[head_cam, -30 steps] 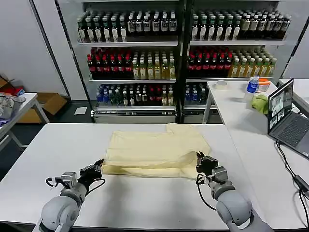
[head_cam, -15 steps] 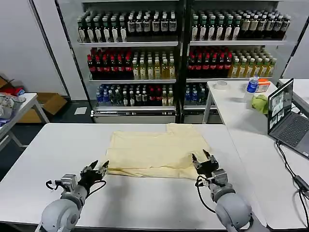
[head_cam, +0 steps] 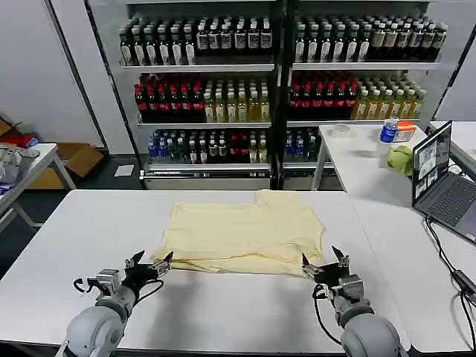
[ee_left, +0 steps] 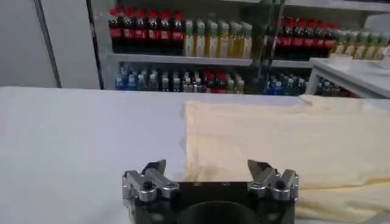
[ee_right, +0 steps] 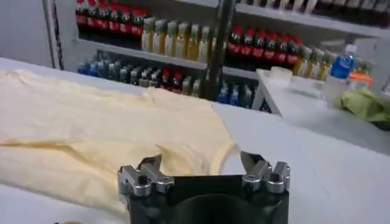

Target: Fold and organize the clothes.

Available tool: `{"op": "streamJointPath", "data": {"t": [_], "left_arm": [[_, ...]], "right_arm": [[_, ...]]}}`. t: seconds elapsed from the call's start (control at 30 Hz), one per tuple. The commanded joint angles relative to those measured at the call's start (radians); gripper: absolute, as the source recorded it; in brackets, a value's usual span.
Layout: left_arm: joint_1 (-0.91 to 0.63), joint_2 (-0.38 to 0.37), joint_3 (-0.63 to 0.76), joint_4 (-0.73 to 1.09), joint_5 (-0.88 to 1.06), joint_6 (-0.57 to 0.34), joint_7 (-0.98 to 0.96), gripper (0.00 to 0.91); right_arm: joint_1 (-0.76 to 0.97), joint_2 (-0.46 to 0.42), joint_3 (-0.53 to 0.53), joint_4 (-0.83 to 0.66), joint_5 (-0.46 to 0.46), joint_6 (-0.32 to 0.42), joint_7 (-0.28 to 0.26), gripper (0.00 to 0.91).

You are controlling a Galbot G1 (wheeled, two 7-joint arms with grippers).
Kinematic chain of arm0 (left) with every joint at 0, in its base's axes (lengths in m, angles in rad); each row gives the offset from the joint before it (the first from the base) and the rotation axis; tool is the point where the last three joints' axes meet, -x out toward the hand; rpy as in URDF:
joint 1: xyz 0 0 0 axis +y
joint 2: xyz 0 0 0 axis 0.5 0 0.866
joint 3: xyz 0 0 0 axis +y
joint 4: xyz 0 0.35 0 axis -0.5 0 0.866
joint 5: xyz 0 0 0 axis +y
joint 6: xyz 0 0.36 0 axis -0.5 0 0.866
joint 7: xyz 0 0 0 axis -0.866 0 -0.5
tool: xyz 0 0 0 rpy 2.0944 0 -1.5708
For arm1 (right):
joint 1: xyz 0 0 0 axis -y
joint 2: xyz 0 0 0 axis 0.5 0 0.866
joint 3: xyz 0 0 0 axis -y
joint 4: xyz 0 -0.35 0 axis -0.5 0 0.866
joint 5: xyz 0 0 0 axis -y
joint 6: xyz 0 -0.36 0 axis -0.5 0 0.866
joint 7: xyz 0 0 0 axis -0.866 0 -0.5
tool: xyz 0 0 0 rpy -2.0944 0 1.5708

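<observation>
- L gripper [head_cam: 149,266], R gripper [head_cam: 326,266]: now wide open, backed off T-shirt [head_cam: 242,234] hem toward 6 o'clock.
- Fold released; shirt lies doubled on tabletop [head_cam: 59,245].

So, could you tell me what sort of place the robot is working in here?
Probably a test lab set up like a shop: stocked drink shelves stand behind white tables, a laptop sits on the side table, and a T-shirt lies spread for folding.

T-shirt [ee_left: 292,140] cut by left wrist frame edge.
</observation>
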Motion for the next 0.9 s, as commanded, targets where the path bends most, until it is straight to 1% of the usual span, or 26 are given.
{"op": "streamJointPath", "data": {"t": [0.03,0.17,0.5,0.53,0.57,0.6,0.63,0.67,0.7,0.73,0.77,0.87,0.9], "left_arm": [[-0.017,0.001,0.007,0.035,0.001,0.002,0.002,0.907],[-0.036,0.004,0.023,0.057,0.001,0.008,0.003,0.907],[-0.056,0.006,0.037,0.095,-0.003,0.040,-0.003,0.907],[-0.056,0.007,0.039,0.096,-0.001,0.040,-0.003,0.836],[-0.056,0.007,0.039,0.098,0.002,0.040,-0.004,0.504],[-0.056,0.007,0.040,0.099,0.004,0.040,-0.004,0.322],[-0.055,0.008,0.040,0.098,0.005,0.040,-0.004,0.071],[-0.054,0.009,0.040,0.097,0.005,0.039,-0.001,0.020],[-0.052,0.010,0.041,0.095,0.005,0.038,0.001,0.010],[-0.051,0.011,0.041,0.094,0.007,0.035,0.005,0.010],[-0.050,0.011,0.042,0.093,0.008,0.035,0.007,0.010],[-0.047,0.011,0.047,0.094,0.011,0.033,0.015,0.010],[-0.048,0.010,0.048,0.094,0.011,0.033,0.015,0.010]], "right_arm": [[-0.005,0.010,0.013,-0.024,0.068,-0.023,0.013,0.907],[0.027,0.018,-0.004,-0.037,0.079,-0.039,0.022,0.907],[0.040,0.026,-0.026,-0.067,0.107,-0.040,0.027,0.907],[0.038,0.026,-0.027,-0.067,0.107,-0.040,0.027,0.907],[0.035,0.026,-0.028,-0.067,0.107,-0.040,0.027,0.907],[0.034,0.025,-0.029,-0.067,0.107,-0.040,0.027,0.897],[0.032,0.025,-0.029,-0.067,0.108,-0.040,0.027,0.786],[0.030,0.024,-0.028,-0.067,0.111,-0.040,0.028,0.665],[0.029,0.024,-0.028,-0.067,0.114,-0.040,0.028,0.504],[0.029,0.024,-0.028,-0.067,0.116,-0.040,0.029,0.413],[0.027,0.024,-0.028,-0.065,0.117,-0.040,0.030,0.232],[0.022,0.023,-0.027,-0.058,0.118,-0.040,0.030,0.020],[0.020,0.023,-0.027,-0.055,0.117,-0.040,0.030,0.000]]}}
